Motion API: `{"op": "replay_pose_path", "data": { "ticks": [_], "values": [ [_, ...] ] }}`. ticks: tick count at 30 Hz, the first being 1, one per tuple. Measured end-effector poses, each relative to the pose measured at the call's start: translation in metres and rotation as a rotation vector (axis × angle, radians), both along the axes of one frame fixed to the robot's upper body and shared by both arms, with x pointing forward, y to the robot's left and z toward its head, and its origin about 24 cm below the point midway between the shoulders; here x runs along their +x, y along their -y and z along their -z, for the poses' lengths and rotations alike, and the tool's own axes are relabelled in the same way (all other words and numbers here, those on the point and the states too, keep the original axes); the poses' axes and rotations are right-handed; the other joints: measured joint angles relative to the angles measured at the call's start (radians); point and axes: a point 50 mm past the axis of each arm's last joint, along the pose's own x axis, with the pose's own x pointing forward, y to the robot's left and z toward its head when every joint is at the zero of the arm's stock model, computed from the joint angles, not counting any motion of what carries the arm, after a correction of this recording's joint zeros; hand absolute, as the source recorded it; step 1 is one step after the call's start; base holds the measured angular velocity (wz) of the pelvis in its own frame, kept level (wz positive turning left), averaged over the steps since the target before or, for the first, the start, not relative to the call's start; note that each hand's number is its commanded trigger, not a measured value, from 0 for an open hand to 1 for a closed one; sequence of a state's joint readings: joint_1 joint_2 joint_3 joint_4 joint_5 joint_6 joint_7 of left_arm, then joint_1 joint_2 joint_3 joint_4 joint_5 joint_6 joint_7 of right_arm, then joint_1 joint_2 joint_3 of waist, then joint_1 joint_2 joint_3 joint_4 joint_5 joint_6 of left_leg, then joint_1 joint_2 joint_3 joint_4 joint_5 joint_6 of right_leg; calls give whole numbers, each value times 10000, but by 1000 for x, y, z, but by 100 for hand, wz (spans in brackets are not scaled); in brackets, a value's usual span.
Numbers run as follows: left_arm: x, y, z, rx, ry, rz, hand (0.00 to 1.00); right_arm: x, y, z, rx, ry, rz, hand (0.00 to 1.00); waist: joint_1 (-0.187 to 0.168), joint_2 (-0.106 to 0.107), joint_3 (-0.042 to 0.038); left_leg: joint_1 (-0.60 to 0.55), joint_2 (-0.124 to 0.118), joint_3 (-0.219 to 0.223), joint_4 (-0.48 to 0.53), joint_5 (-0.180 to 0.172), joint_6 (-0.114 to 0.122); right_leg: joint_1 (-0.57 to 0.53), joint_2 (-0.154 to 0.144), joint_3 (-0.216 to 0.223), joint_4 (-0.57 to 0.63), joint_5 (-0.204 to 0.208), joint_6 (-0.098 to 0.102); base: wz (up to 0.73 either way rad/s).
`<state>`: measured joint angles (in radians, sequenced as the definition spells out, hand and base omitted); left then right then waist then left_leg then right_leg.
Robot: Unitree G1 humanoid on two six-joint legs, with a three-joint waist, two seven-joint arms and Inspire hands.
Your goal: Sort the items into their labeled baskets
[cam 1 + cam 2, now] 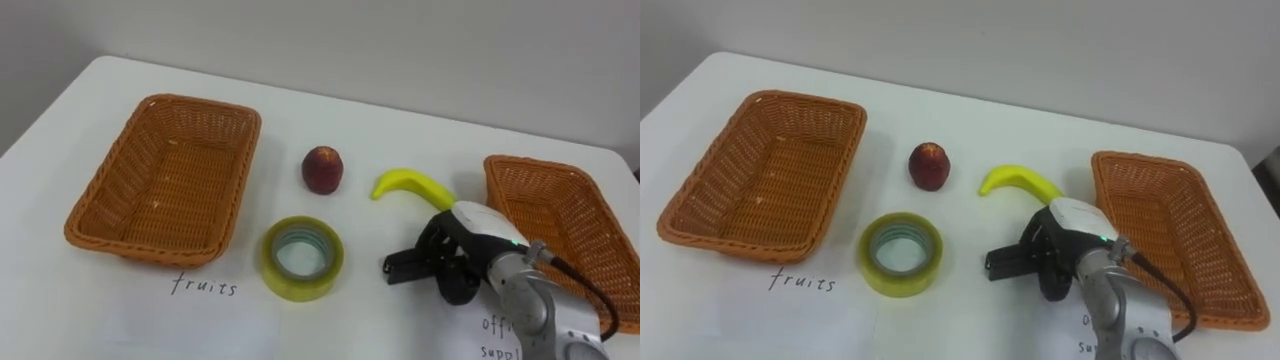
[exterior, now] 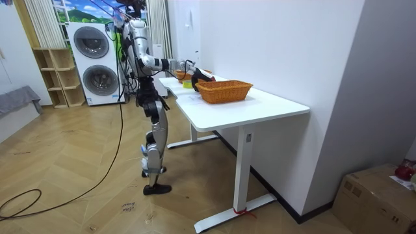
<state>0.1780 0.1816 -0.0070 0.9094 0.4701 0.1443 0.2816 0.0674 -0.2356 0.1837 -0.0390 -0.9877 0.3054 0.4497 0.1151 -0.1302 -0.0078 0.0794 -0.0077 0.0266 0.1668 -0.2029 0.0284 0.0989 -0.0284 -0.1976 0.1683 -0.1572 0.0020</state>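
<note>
Three items are lying unsorted. Just right of the tape roll (image 1: 302,257), the right hand (image 1: 450,255) is down at the table top, fingers apart and probably empty, though they are hard to read; it should be pinching squarely across the roll's rim. Beyond the roll, the apple (image 1: 322,168) and banana (image 1: 412,186) are waiting.

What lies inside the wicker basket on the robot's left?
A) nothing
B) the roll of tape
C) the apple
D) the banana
A: the left wicker basket holds nothing, while the apple, the banana and the roll of yellow tape all lie on the white table to its right.
</note>
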Motion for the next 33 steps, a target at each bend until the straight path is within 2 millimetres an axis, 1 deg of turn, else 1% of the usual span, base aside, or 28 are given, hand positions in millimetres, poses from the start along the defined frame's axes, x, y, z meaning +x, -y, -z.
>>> {"op": "replay_pose_path", "data": {
  "ticks": [3,5,9,12,16,18,21,22,23,26,30,33],
  "values": [
    [0,1,0,41,46,15,0,0,0,-1,21,52,2,100,15,14,-5,-13,2,-2,7,1,-2,-15,3,19,0,0,0,0],
    [1,2,0,23,104,-16,0,2,-1,-5,62,209,-33,100,12,75,-19,-39,-2,15,8,1,-1,-43,3,23,-1,0,0,0],
    [3,3,-1,10,337,58,0,1,-1,-10,250,365,-80,100,1,205,-1,-39,-1,28,-8,1,-1,-70,8,32,-7,0,0,-2],
    [6,4,-2,-69,586,125,0,2,2,-14,616,448,14,100,-58,242,25,-67,-2,38,-16,4,-1,-104,6,41,-8,0,0,-1],
    [7,5,-2,-57,896,170,0,1,3,-21,1552,534,-184,100,-122,283,61,-41,8,157,-67,4,-1,-141,15,191,-4,0,0,-8],
    [1,3,-2,61,957,46,0,-2,-2,-26,2668,469,-458,100,-283,253,76,12,8,164,-131,8,3,-114,23,271,-6,0,1,0],
    [-9,1,-2,88,890,-166,0,-7,-5,-33,3801,650,-749,100,-315,248,78,80,7,214,-134,12,9,-94,25,328,-12,-1,1,-5],
    [-14,-1,-1,105,814,-281,0,-6,-5,-37,4287,822,-812,100,-350,228,114,162,4,215,-149,16,16,-29,22,341,-24,-1,2,0],
    [-18,-2,-1,123,720,-363,0,-5,-2,-40,4694,979,-744,100,-403,236,149,194,0,200,-153,15,18,14,17,342,-30,-2,3,0],
    [-23,-3,0,115,642,-550,0,-3,8,-47,5323,1527,-403,100,-376,143,156,187,-4,149,-159,10,22,24,12,340,-34,-2,4,6],
    [-27,-3,0,80,583,-702,0,-1,22,-57,5815,2504,142,100,-422,165,169,187,-7,142,-164,10,23,48,11,328,-38,-2,4,0],
    [-28,-3,0,67,570,-747,0,-1,28,-63,5888,3232,497,100,-567,223,174,187,-4,146,-164,10,22,55,13,331,-36,-2,4,0]
  ]
}}
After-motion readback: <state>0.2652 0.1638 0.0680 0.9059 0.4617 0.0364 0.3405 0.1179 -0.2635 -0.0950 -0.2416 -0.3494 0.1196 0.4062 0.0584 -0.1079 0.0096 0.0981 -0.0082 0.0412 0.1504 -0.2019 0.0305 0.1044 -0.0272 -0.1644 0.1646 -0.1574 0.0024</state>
